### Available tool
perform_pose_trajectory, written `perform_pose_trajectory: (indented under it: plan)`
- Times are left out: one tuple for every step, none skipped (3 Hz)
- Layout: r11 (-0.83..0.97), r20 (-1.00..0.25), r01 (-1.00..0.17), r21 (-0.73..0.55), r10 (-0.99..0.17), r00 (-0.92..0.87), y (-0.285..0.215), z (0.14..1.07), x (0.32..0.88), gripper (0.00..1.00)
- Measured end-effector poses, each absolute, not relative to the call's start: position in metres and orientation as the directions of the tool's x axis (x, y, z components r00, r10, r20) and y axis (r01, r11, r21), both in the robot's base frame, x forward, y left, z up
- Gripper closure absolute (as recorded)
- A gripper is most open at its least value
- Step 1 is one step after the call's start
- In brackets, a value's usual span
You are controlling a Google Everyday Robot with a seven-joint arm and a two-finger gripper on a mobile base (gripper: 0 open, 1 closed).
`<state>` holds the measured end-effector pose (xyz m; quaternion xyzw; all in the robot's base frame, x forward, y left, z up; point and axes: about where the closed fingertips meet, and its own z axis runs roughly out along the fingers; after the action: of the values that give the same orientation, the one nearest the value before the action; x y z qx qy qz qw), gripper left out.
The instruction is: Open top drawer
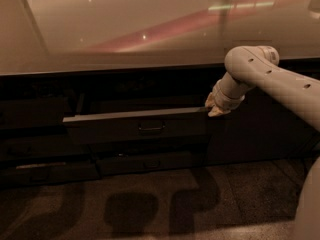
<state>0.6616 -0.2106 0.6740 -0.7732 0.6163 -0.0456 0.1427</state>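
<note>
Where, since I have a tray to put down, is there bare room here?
The countertop shows bare across its whole width. The floor in front, below the top drawer, is bare too. It is crowded at the right end of that drawer, which stands partly pulled out, where the gripper sits at its upper edge.

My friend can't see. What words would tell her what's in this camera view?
The top drawer stands partly pulled out of a dark cabinet under a pale counter. The robot's gripper is at the drawer's upper right corner, its pale arm reaching in from the right.
</note>
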Motion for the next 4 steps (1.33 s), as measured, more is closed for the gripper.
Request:
perform_pose_trajectory:
  plan:
    - [-0.205,-0.113,-0.939,-0.276,-0.963,0.244,-0.2111,0.6698,0.6518,1.00]
    - [-0.207,-0.112,-0.938,-0.278,-0.963,0.245,-0.2112,0.6734,0.6515,1.00]
    - [-0.207,-0.112,-0.938,-0.278,-0.963,0.245,-0.2112,0.6734,0.6515,0.81]
    - [-0.207,-0.112,-0.938,-0.278,-0.963,0.245,-0.2112,0.6734,0.6516,0.58]
